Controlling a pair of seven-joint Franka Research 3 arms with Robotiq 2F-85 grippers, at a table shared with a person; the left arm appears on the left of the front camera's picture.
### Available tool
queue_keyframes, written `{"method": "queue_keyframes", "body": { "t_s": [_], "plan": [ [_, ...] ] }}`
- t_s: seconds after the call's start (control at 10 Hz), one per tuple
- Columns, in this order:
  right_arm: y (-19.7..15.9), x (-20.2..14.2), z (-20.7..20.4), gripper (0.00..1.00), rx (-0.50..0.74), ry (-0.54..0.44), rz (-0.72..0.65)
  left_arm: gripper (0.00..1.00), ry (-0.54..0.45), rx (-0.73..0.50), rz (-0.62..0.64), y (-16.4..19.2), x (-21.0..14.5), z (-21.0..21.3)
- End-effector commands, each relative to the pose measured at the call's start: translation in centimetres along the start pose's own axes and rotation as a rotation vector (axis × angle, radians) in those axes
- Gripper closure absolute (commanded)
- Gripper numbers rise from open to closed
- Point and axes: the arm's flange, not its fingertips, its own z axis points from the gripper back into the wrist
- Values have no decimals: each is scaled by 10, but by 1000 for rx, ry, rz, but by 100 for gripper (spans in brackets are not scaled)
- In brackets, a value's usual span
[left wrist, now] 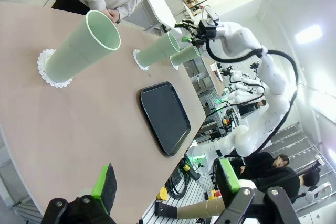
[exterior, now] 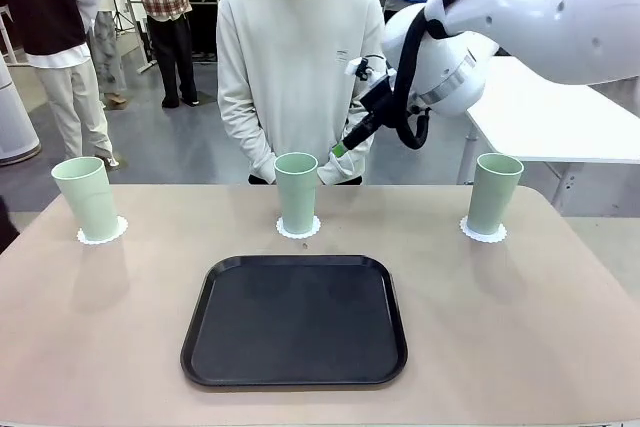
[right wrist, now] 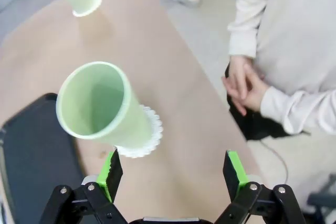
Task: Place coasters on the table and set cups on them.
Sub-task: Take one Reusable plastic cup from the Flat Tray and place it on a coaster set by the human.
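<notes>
The big pink counter [exterior: 520,327] is filling the lower frame, with a black tray [exterior: 295,322] lying at its middle. Three green cups [exterior: 296,190] are standing in a row above it, each on a white coaster [exterior: 299,230]. I am holding my right gripper [right wrist: 171,174] and my left gripper [left wrist: 165,179] spread wide, pinching nothing.

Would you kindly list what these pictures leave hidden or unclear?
- Front view: the right gripper is small and end-on above the middle pale mint-green plastic tumbler; its jaw gap is unreadable there.
- Front view: the tumblers hide their white scalloped paper coasters' centres.
- Left wrist view: the black rounded-rectangle tray's surface detail is too small.
</notes>
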Motion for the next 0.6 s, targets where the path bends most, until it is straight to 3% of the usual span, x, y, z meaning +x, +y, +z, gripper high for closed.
{"method": "queue_keyframes", "body": {
  "t_s": [0.0,0.5],
  "plan": [
    [38,2,4,0,-39,69,-161,0,-1,-6,-3,-3,0,2],
    [102,28,31,0,-197,243,-206,0,-1,-6,-3,-3,0,2]
  ]
}}
